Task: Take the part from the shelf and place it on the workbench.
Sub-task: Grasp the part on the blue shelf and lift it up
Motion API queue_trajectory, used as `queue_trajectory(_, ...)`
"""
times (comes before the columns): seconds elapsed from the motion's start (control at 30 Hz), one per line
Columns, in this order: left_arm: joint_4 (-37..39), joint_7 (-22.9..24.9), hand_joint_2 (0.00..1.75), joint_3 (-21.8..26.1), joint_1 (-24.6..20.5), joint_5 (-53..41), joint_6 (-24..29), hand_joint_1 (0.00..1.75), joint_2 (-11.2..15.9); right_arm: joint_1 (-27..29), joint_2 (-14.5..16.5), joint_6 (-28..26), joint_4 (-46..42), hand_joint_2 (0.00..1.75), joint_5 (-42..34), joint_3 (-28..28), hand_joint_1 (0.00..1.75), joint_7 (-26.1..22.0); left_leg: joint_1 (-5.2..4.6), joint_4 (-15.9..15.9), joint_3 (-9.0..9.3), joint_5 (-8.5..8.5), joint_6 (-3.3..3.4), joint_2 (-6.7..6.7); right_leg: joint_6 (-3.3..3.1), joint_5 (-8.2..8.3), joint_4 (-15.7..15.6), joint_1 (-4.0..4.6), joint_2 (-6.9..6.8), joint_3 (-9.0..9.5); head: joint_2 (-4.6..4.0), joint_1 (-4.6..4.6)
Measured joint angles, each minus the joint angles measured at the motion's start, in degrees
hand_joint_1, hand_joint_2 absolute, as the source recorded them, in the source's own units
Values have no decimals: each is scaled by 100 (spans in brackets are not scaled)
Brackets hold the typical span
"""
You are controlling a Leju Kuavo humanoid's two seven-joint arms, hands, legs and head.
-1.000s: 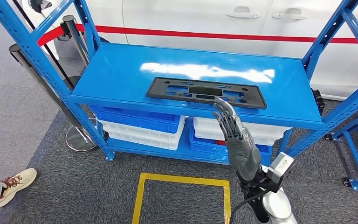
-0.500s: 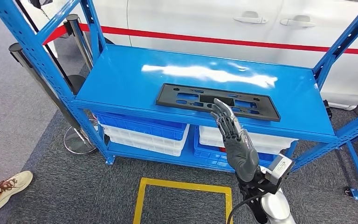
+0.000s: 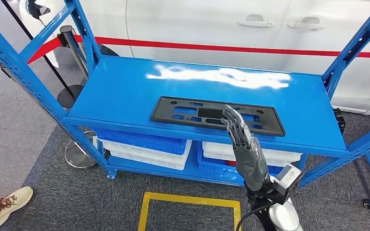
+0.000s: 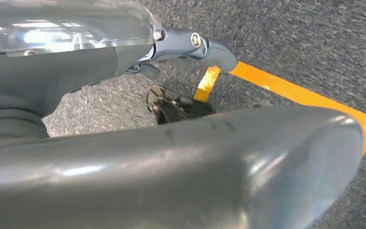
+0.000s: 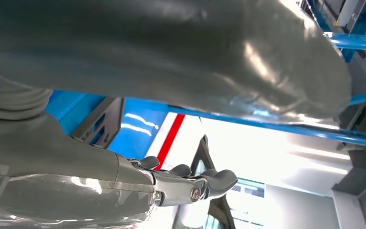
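- The flat black perforated plastic part [image 3: 217, 115] is lying on the top deck of the blue steel shelf [image 3: 125, 82], near its front edge.
- The right hand [image 3: 244, 147] is reaching up over that edge, fingers [image 3: 232, 120] together, slightly curled, holding nothing, tips above the part.
- The left hand [image 4: 162, 157] is hanging over grey carpet [image 4: 295, 43] beside a yellow floor line [image 4: 310, 98]; its finger state cannot be told.

The right hand [image 3: 247, 151] is raised on its silver arm, fingers [image 3: 234, 126] extended and slightly curled at the tips, nothing held. The left hand [image 4: 124, 119] is hung low.

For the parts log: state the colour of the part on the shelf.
Black part, clearest in the head view.
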Motion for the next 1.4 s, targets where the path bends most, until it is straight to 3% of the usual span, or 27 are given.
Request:
queue_trajectory(0.03, 0, 0, 0, 1, 10, -6, 1, 0, 1, 9, 2, -11, 5, 0, -1, 3, 0, 12, 1, 50, -112, 53, -15, 1, 6, -34, 10, -2, 6, 29, 0, -1)
queue_trajectory(0.1, -1, -1, 0, 6, 21, -14, 8, 0, 3, 17, 15, -122, 21, 0, 49, 7, 0, 21, 2, -467, -30, 529, -36, 4, 37, -121, 41, -16, 16, 117, 0, -1)
queue_trajectory(0.13, -1, -1, 0, 9, 24, -15, 13, 0, 3, 16, 26, -200, 34, 44, 86, 7, 0, 20, -3, -842, 88, 765, -27, 8, 63, -170, 61, -20, 17, 166, 0, 0)
queue_trajectory(0.17, -1, -2, 0, 14, 22, -16, 16, 0, 3, 12, 37, -270, 49, 87, 123, 7, 0, 18, -12, -1174, 189, 883, -7, 15, 94, -215, 88, -20, 17, 191, 0, -3)
queue_trajectory(0.23, 0, -4, 0, 20, 22, -22, 20, 0, 2, 4, 56, -333, 79, 87, 135, 7, 0, 28, -30, -1434, 264, 925, 73, 26, 160, -286, 126, -6, 11, 195, 0, -4)
queue_trajectory(0.27, 0, -5, 0, 22, 26, -24, 21, 0, 2, -5, 63, -328, 94, 44, 101, 7, 0, 38, -34, -1457, 264, 919, 113, 29, 185, -306, 133, 4, 7, 186, 0, -5)
queue_trajectory(0.37, 0, -10, 0, 30, 36, -32, 23, 0, -7, -84, 78, -214, 174, 44, 19, 7, 0, -91, -7, -1483, 300, 966, 209, 31, 272, -454, 313, -3, 4, 123, 0, 6)
queue_trajectory(0.4, 0, -12, 0, 32, 30, -37, 21, 0, -9, -137, 75, -162, 221, 44, 9, 5, 0, -191, 2, -1496, 317, 959, 235, 33, 308, -585, 577, -19, 5, -12, 0, 11)
queue_trajectory(0.43, 0, -12, 0, 32, 23, -43, 20, 0, -8, -190, 73, -102, 282, 0, -27, -3, 0, -285, 1, -1499, 328, 943, 255, 34, 340, -740, 952, -35, 4, -217, 0, 18)
queue_trajectory(0.5, 0, -4, 0, 34, 9, -52, 20, 0, -3, -272, 68, 28, 441, 0, -212, -48, 0, -383, -1, -1498, 361, 901, 277, 35, 382, -950, 1709, -62, 3, -691, 0, 20)
queue_trajectory(0.53, 0, 1, 0, 35, 6, -58, 20, 0, -2, -300, 67, 85, 516, 0, -308, -80, 0, -397, -1, -1498, 393, 874, 280, 40, 388, -896, 1857, -72, 2, -829, 0, 21)
queue_trajectory(0.57, 0, 7, 0, 36, 6, -62, 20, 0, -1, -331, 67, 134, 581, 0, -386, -112, 0, -408, -1, -1498, 441, 841, 277, 48, 382, -718, 1769, -78, -2, -852, 0, 21)
queue_trajectory(0.63, 0, 21, 0, 38, 10, -69, 20, 0, -2, -415, 67, 215, 679, 0, -488, -168, 0, -439, -4, -1502, 561, 761, 255, 82, 327, -180, 1045, -64, -94, -616, 0, 22)
queue_trajectory(0.67, 0, 31, 0, 41, 10, -69, 20, 0, -2, -471, 68, 247, 729, 0, -523, -189, 0, -460, -16, -1503, 614, 719, 227, 103, 289, 6, 674, -29, -180, -474, 0, 23)
queue_trajectory(0.73, 0, 44, 0, 49, 8, -63, 20, 0, -2, -583, 69, 243, 832, 0, -534, -209, 0, -472, -40, -1520, 668, 654, 161, 170, 217, 97, 284, 35, -298, -327, 0, 29)
queue_trajectory(0.83, 0, 42, 0, 58, -16, -48, 20, 0, 2, -678, 80, 51, 971, 0, -387, -211, 0, -398, -58, -1558, 733, 563, 68, 272, 144, 49, 191, 22, -195, -265, 0, 37)
queue_trajectory(0.9, 0, 18, 0, 63, -30, -46, 21, 0, 8, -727, 91, -90, 1041, 87, -247, -210, 0, -362, -56, -1237, 641, 355, 25, 196, 81, 39, 127, -17, -152, -187, 0, 28)
queue_trajectory(0.97, 0, -5, 0, 73, -23, -47, 21, 0, 10, -767, 104, -197, 1113, 175, -136, -201, 0, -342, -42, -440, 237, 25, 2, 96, 28, -1, 112, -20, -130, -133, 0, 19)
queue_trajectory(1.0, 0, -11, 0, 80, -14, -48, 23, 0, 10, -774, 109, -255, 1149, 175, -94, -192, 0, -329, -39, -60, 3, -83, -8, 80, 16, -27, 114, -15, -115, -108, 0, 20)
queue_trajectory(1.03, 0, -13, 0, 87, -3, -50, 27, 0, 11, -775, 109, -310, 1182, 175, -60, -182, 0, -320, -37, 144, -160, -75, -13, 78, 13, -56, 116, -9, -99, -75, 0, 20)
queue_trajectory(1.07, 0, -15, 0, 92, 5, -60, 35, 0, 13, -779, 109, -362, 1211, 175, -34, -174, 0, -321, -36, 111, -216, 64, -11, 78, 18, -88, 119, -6, -83, -33, 0, 20)
queue_trajectory(1.13, 0, -14, 0, 98, 15, -82, 52, 0, 26, -792, 109, -419, 1259, 175, -14, -166, 0, -356, -36, -572, -34, 610, 19, 79, 41, -170, 125, -1, -61, 74, 0, 20)
queue_trajectory(1.2, 0, -12, 0, 103, 13, -102, 72, 0, 43, -812, 107, -438, 1299, 175, -17, -166, 0, -392, -49, -1247, 208, 969, 75, 76, 85, -246, 154, 20, -49, 130, 0, 22)
queue_trajectory(1.33, 0, -21, 0, 115, 10, -113, 98, 0, 50, -839, 88, -450, 1342, 175, 8, -166, 0, -443, -59, -1476, 270, 995, 177, 67, 185, -301, 179, 22, -37, 104, 0, 28)
queue_trajectory(1.4, 0, -15, 0, 125, 3, -117, 114, 0, 51, -862, 27, -396, 1349, 175, 61, -166, 0, -533, -29, -1530, 307, 999, 229, 65, 263, -470, 434, 7, -22, -5, 0, 37)
